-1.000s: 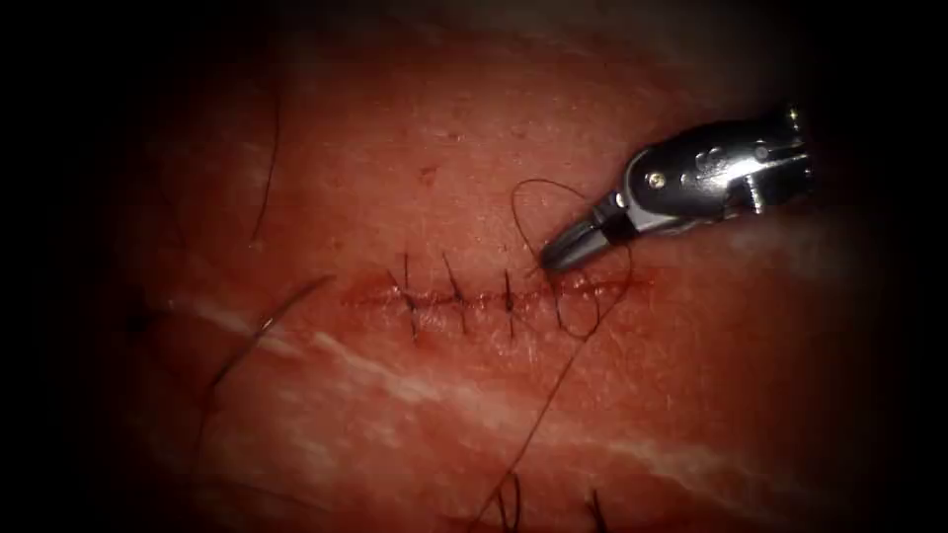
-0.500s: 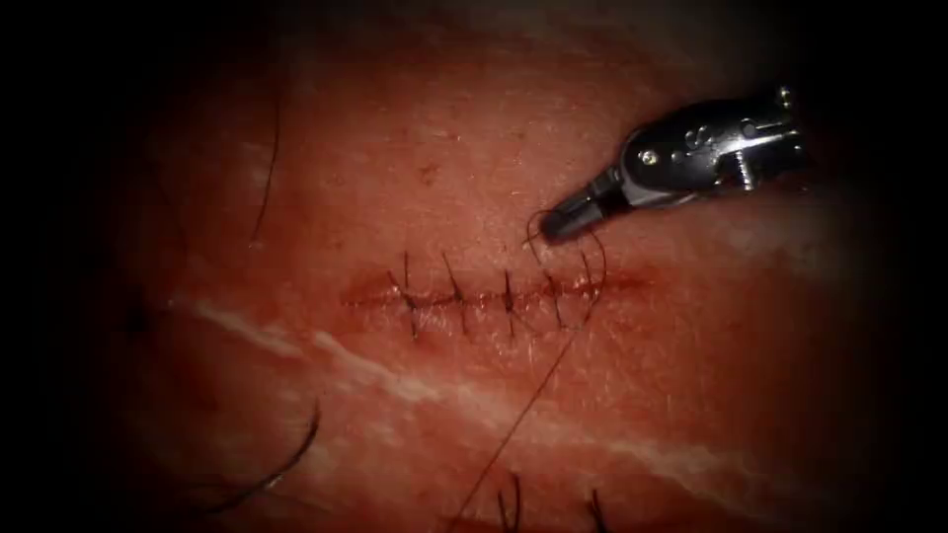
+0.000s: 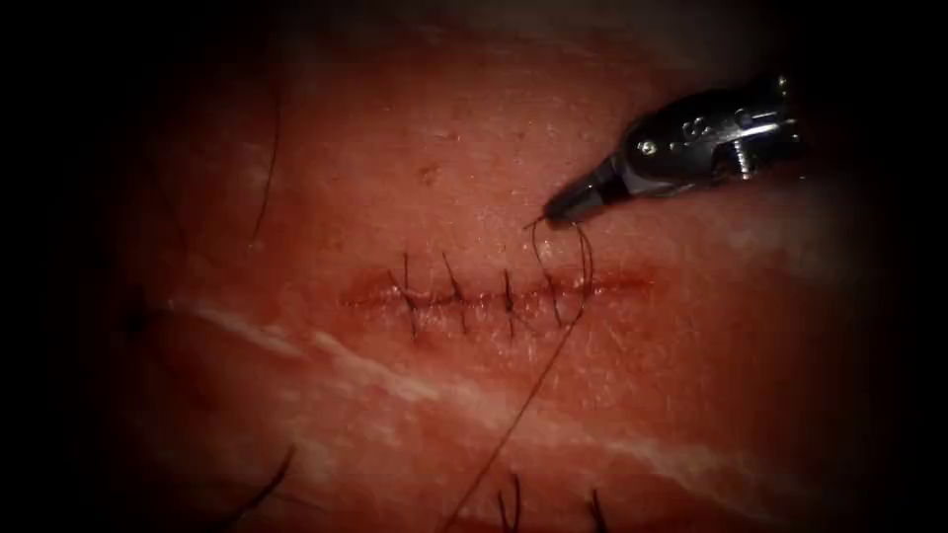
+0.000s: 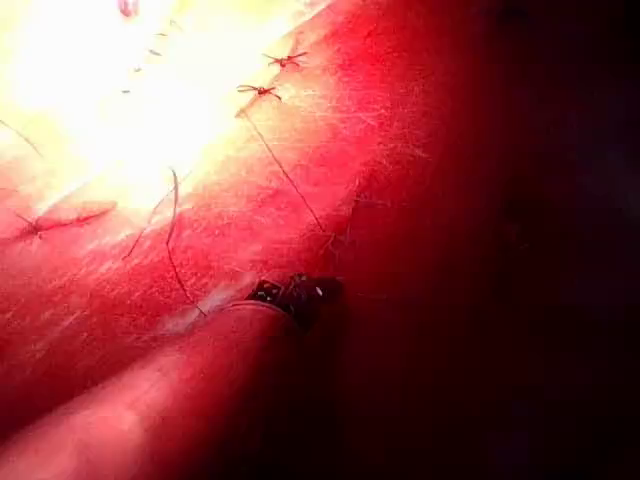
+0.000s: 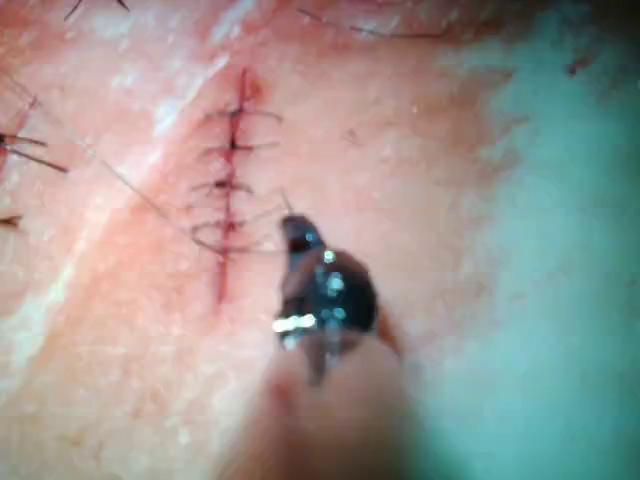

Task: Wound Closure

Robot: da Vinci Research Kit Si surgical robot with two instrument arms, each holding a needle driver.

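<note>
The right gripper (image 3: 558, 212) is hovering just above the cut's right end, its jaws pressed together and clamping the thread (image 3: 538, 390) at their tip. From that grip the thread is dropping in two short strands across the cut (image 3: 494, 294), then running as one long line down and to the left over the tissue (image 3: 691, 375). Three dark stitches (image 3: 456, 292) are crossing the cut to the left of the gripper. In the right wrist view the right gripper (image 5: 295, 232) is sitting just beside the stitched line. In the left wrist view the left gripper (image 4: 298, 293) is lying dark against the tissue; whether it is apart or together I cannot tell.
</note>
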